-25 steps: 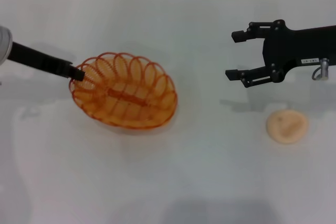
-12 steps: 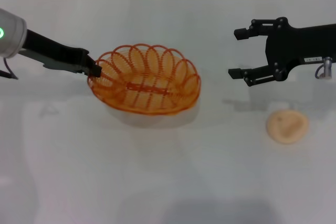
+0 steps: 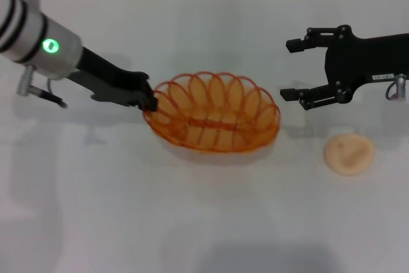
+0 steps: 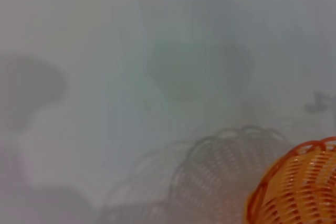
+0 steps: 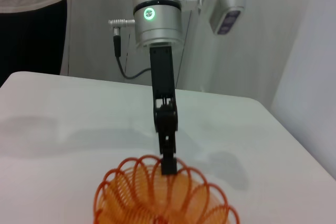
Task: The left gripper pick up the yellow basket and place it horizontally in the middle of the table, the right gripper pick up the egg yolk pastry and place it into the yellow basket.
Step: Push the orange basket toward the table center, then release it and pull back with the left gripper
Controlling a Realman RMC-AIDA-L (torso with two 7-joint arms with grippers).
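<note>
basket placement is the step we are judging to be in hand. we are gripping the yellow basket [image 3: 212, 112] with our left gripper [image 3: 149, 100], fingers pinched narrow on the looped rim at the basket's near end, so the basket is stretching away from the fingertips toward our other arm. in the right wrist view the left gripper [image 5: 168, 167] is biting the rim from above, and the basket [image 5: 163, 196] is sitting just under it. in the left wrist view the basket [image 4: 294, 187] is casting a shadow off to one side, so it is likely hanging a little above the table [image 3: 204, 222], though we cannot be sure.

our right gripper [image 3: 299, 69] is hovering just beyond the basket's far end, jaws spread wide and holding nothing. the egg yolk pastry [image 3: 348, 153] is lying on the table below and slightly outside that gripper, apart from it and well clear of the basket.

next, we are expecting to lower the basket flat with its long side across the table, then release it; only after that is the right gripper needing to drop over the pastry.
</note>
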